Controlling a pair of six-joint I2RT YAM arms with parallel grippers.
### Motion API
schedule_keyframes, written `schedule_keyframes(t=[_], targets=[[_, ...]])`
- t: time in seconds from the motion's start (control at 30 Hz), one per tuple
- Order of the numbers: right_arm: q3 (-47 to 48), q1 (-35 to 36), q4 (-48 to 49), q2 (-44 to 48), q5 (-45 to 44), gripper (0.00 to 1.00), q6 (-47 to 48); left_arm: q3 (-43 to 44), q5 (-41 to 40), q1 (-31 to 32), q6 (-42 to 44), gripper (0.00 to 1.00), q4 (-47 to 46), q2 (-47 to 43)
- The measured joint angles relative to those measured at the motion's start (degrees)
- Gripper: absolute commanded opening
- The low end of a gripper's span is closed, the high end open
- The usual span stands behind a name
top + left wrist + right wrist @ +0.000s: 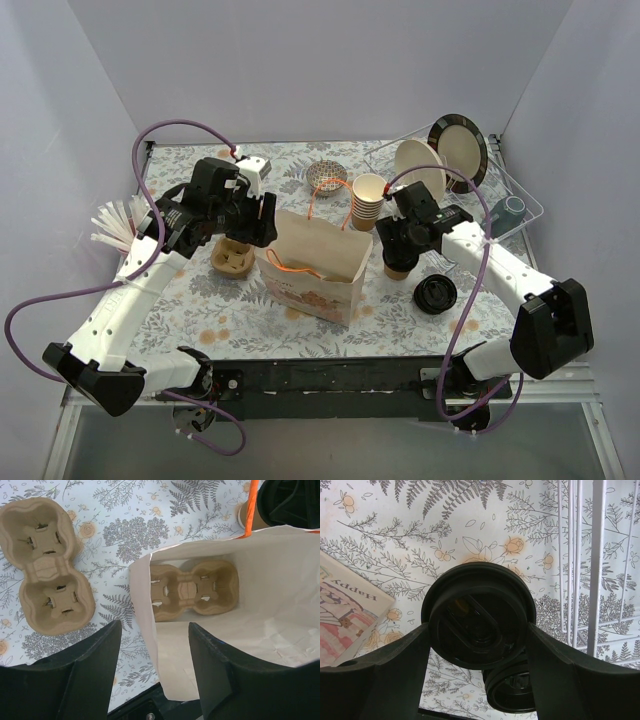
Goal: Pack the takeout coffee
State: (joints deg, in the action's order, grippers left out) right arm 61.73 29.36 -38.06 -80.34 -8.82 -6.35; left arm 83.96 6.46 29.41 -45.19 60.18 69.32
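The takeout coffee (pixel 397 268), a brown paper cup with a black lid (pixel 479 615), is just right of the open paper bag (pixel 315 270). My right gripper (pixel 402 243) is above it, its fingers (pixel 395 670) pressed on both sides of the lid. My left gripper (pixel 155 626) is open at the bag's left edge (pixel 145 610), one finger on each side of the wall. A cardboard cup carrier (pixel 192 591) lies in the bag's bottom.
A second carrier (pixel 232 256) lies left of the bag. A loose black lid (pixel 435 295) lies right of the coffee. Stacked cups (pixel 367 200), a bowl (pixel 326 176), a wire rack (pixel 500 200) with plates (pixel 458 150) and straws (pixel 115 225) stand farther back.
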Motion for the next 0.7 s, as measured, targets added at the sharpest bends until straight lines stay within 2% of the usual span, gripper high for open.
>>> schedule_keyframes(t=[0.1,0.2,0.23,0.43,0.7], targets=[[1.7,0.0,-2.0,0.5,0.0,0.51,0.3,-0.1,-0.4,0.0,0.2,0.44,0.1,0.0],[4.3,0.0,-3.7,2.7,0.3,0.48,0.7,-0.7,-0.7,0.0,0.4,0.18,-0.3,0.0],[5.1,0.0,-4.2,3.7,0.4,0.48,0.8,-1.0,-0.7,0.0,0.5,0.02,-0.5,0.0],[13.7,0.0,-9.6,9.9,0.7,0.45,1.6,-1.3,-0.7,0.0,1.2,0.00,-5.0,0.0],[31.0,0.0,-16.0,12.4,3.7,0.39,2.9,-7.3,-0.9,0.0,-2.4,0.00,-19.9,-2.4]])
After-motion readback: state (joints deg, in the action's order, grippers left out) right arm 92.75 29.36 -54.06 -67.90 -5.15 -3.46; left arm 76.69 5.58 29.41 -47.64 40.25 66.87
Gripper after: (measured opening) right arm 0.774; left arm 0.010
